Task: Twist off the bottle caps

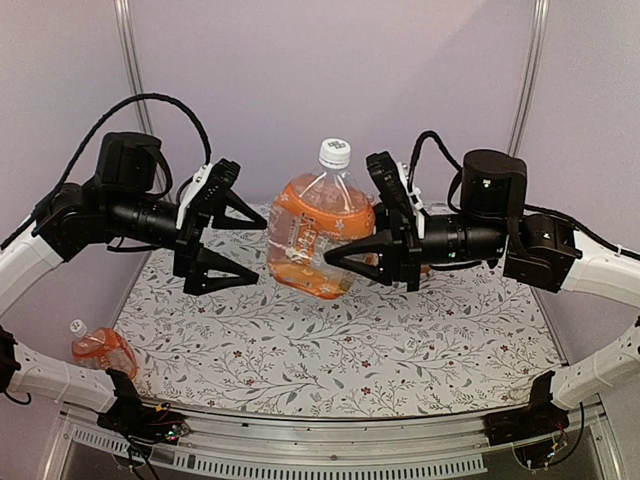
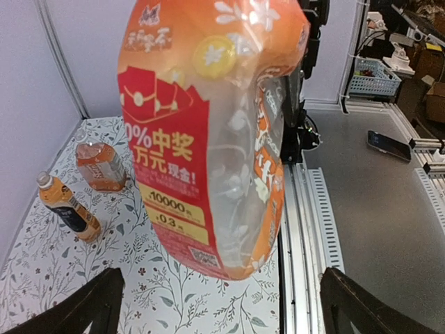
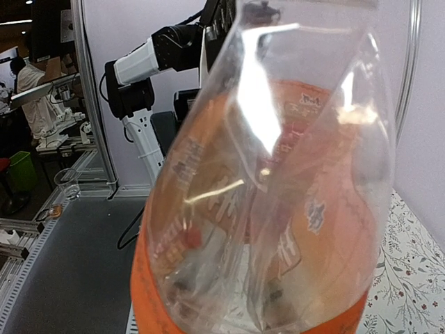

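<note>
We hold a big bottle clear of the worktop in the right fingers; the left fingers gape, released.
From above, we see it tilted, its white cap on top, the left fingers just beside it and apart. From the left wrist, it hangs centred ahead of both spread fingers, with a squat bottle and a slim one standing beyond. From the right wrist, its clear wall fills the view.
</note>
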Action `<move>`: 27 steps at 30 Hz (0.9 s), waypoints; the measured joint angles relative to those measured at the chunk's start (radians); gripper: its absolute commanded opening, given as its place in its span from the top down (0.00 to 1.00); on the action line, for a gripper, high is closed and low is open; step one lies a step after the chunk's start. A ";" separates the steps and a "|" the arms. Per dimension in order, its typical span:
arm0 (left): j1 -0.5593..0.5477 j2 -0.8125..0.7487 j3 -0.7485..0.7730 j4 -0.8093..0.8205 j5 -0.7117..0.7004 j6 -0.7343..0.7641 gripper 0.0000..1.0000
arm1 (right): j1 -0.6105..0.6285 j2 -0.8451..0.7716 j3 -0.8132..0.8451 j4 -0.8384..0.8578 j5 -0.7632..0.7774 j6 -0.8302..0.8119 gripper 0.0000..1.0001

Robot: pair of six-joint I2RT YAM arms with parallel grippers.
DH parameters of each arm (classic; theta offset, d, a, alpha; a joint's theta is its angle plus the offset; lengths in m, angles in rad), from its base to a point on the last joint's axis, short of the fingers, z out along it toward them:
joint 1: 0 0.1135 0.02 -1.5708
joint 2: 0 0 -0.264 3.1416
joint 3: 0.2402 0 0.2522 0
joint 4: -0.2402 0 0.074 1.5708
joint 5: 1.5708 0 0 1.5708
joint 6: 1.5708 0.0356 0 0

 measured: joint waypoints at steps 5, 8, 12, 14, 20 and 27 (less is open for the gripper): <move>-0.039 0.014 0.005 0.044 0.012 -0.076 0.01 | 0.000 0.031 0.033 -0.009 -0.057 0.000 0.90; -0.040 0.042 0.026 0.091 0.012 -0.127 0.00 | 0.000 0.065 0.060 -0.003 -0.105 0.000 0.90; -0.056 0.068 0.031 0.119 0.020 -0.160 0.12 | 0.000 0.102 0.075 0.006 -0.153 0.002 0.90; -0.073 0.072 0.030 0.121 0.027 -0.174 0.21 | 0.000 0.116 0.080 0.010 -0.166 0.005 0.90; -0.090 0.072 0.026 0.129 0.051 -0.195 0.54 | 0.000 0.126 0.080 0.016 -0.177 0.005 0.77; -0.090 0.071 0.025 0.133 0.031 -0.197 0.66 | 0.001 0.124 0.080 0.026 -0.120 0.016 0.14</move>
